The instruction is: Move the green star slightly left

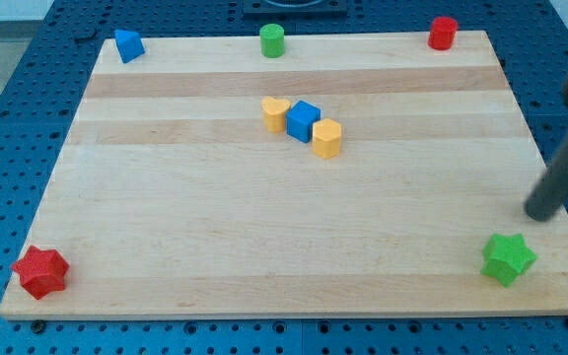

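Currently our tip [538,214], a dark cylindrical rod, stands above-right of the green plastic star [508,258]; an oblique push risks ejecting it off the wooden table's [264,256] near edge.

my tip [537,214] above-right of green star [508,258] (apart), wooden board [264,247]

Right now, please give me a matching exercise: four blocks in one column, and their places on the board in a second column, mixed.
Blocks:
1. green star
2. red star
3. blue cube
4. red cylinder

Places:
A. the view's top right corner
B. bottom right, just below my tip
C. the view's bottom left corner
D. middle, between two yellow blocks

Pairs: 1-B, 2-C, 3-D, 4-A
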Robot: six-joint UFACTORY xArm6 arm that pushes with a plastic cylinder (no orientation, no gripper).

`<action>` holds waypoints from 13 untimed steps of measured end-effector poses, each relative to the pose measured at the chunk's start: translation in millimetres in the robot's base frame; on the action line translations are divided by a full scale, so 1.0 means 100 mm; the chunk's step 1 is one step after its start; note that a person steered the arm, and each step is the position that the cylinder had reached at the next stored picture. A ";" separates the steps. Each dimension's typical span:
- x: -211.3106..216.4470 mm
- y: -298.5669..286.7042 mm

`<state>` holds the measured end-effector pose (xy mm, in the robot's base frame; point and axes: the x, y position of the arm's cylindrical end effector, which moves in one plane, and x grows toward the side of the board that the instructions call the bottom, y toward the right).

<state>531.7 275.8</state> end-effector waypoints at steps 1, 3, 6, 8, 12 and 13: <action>0.42 0.33; 0.80 0.31; 0.22 -0.04; 0.58 -0.10; 0.23 -1.16; 0.11 -1.34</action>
<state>542.8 141.5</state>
